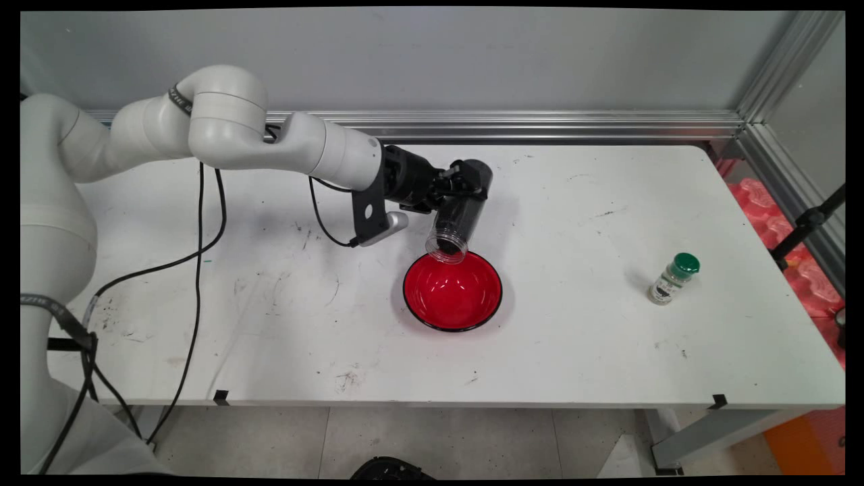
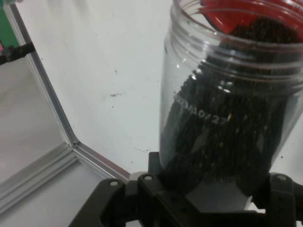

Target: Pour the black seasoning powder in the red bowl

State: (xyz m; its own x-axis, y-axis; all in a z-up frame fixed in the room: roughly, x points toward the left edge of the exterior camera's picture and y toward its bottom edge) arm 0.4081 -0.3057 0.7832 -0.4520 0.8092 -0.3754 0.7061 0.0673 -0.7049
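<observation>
My gripper (image 1: 466,196) is shut on a clear plastic jar (image 1: 455,223) filled with dark grains. The jar has no lid and is tipped steeply, its open mouth pointing down over the far rim of a red bowl (image 1: 453,293) with a black edge. In the hand view the jar (image 2: 227,109) fills the right side, with the dark grains piled towards its threaded mouth and a strip of the red bowl (image 2: 236,14) beyond it. The bowl's inside looks bare red in the main view.
A small spice jar (image 1: 673,279) with a green cap stands on the table (image 1: 574,351) at the right. Black cables (image 1: 199,256) hang from the arm at the left. An aluminium rail (image 1: 506,125) runs along the table's far edge.
</observation>
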